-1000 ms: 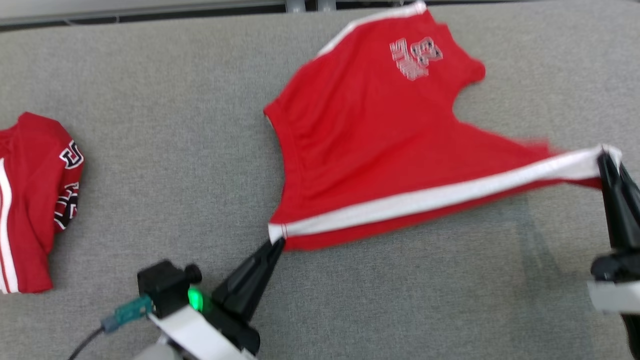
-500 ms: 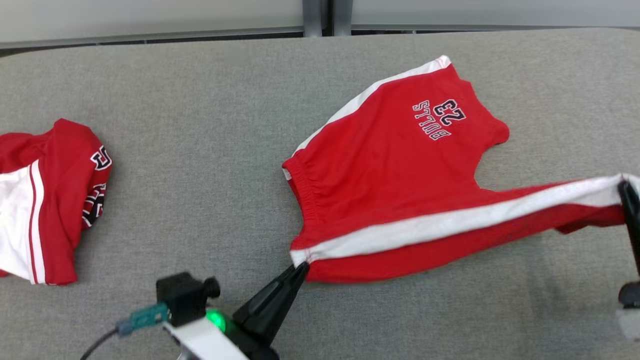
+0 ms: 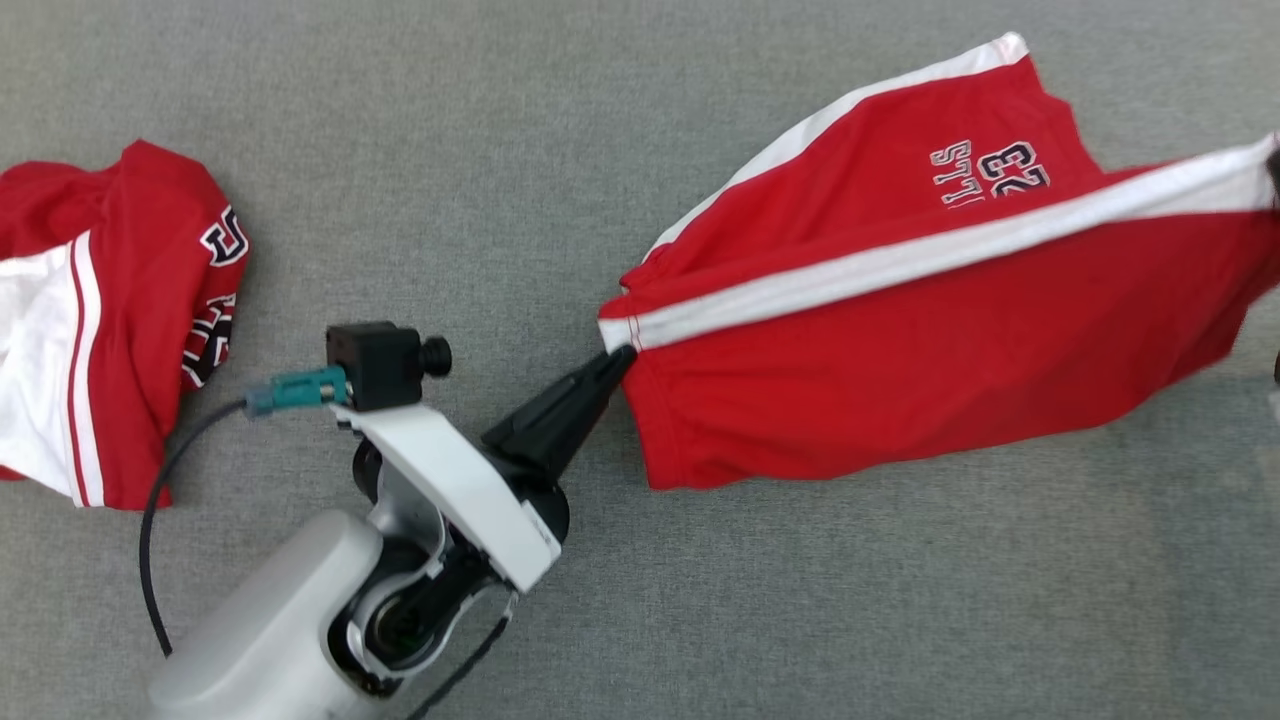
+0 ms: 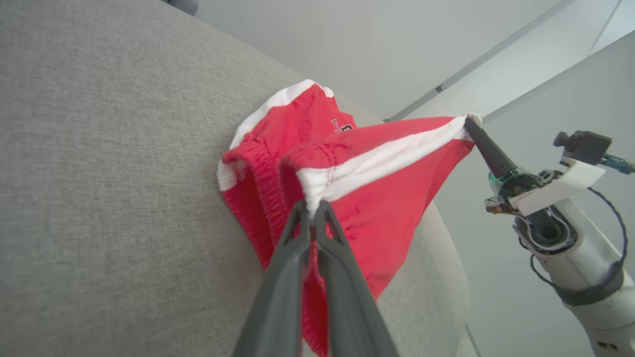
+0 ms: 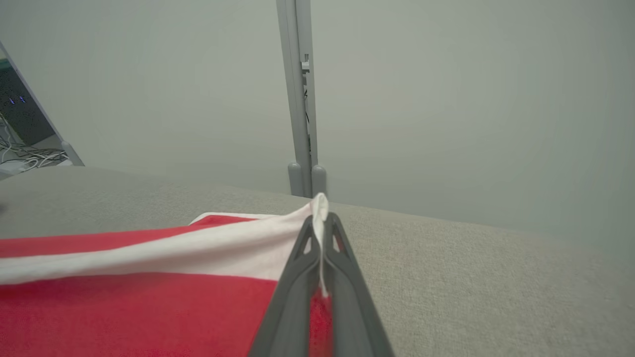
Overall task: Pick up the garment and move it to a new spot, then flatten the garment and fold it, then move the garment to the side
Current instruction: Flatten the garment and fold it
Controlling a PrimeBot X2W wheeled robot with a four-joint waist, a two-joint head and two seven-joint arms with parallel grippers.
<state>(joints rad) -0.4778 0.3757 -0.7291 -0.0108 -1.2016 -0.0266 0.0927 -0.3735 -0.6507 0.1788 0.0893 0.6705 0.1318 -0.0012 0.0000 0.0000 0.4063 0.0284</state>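
Note:
The garment is a pair of red shorts point(image 3: 900, 330) with a white side stripe and "BULLS 23" lettering, held stretched above the grey table point(image 3: 480, 150). My left gripper point(image 3: 622, 356) is shut on the stripe's waistband corner, as the left wrist view confirms point(image 4: 311, 208). My right gripper point(image 5: 321, 220) is shut on the stripe's other end, and it also appears across from the left wrist point(image 4: 469, 121). The stripe edge is taut between them. The near half hangs down in front, while the far half point(image 4: 292, 114) lies on the table.
A second red and white garment point(image 3: 110, 310) lies crumpled at the table's left. A grey post point(image 5: 300, 99) and wall stand behind the table's far edge. Open grey surface lies between the two garments and in front of the shorts.
The camera has shifted. Both grippers have carried the striped edge toward the far side, so the near half now hangs and partly covers the lettering side.

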